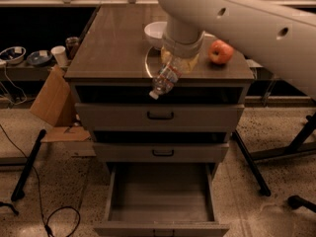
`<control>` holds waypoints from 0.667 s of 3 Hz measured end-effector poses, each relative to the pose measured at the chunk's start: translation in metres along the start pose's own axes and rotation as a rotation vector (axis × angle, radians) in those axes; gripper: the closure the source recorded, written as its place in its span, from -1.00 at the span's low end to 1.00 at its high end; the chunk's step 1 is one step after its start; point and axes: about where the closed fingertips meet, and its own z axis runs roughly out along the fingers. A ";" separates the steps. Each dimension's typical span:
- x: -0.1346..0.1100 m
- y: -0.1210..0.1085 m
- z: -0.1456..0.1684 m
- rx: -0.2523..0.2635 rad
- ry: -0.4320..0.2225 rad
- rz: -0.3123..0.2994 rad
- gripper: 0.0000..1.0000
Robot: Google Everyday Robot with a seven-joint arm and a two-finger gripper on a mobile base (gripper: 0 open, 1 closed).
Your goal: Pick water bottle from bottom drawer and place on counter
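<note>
so there's a red apple (220, 52) on the counter (113, 43) just right of the claw (173, 70), white bowl (155, 33) behind it. cardboard box (52, 102) off left, black cable (54, 216) looped on the floor (269, 127).

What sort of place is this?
Likely a robotics lab or workshop: loose cables on the floor, a cardboard box, a cluttered side bench. The gripper holds the water bottle at the counter edge.
</note>
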 end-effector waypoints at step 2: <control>0.047 -0.013 -0.007 0.056 0.020 0.100 1.00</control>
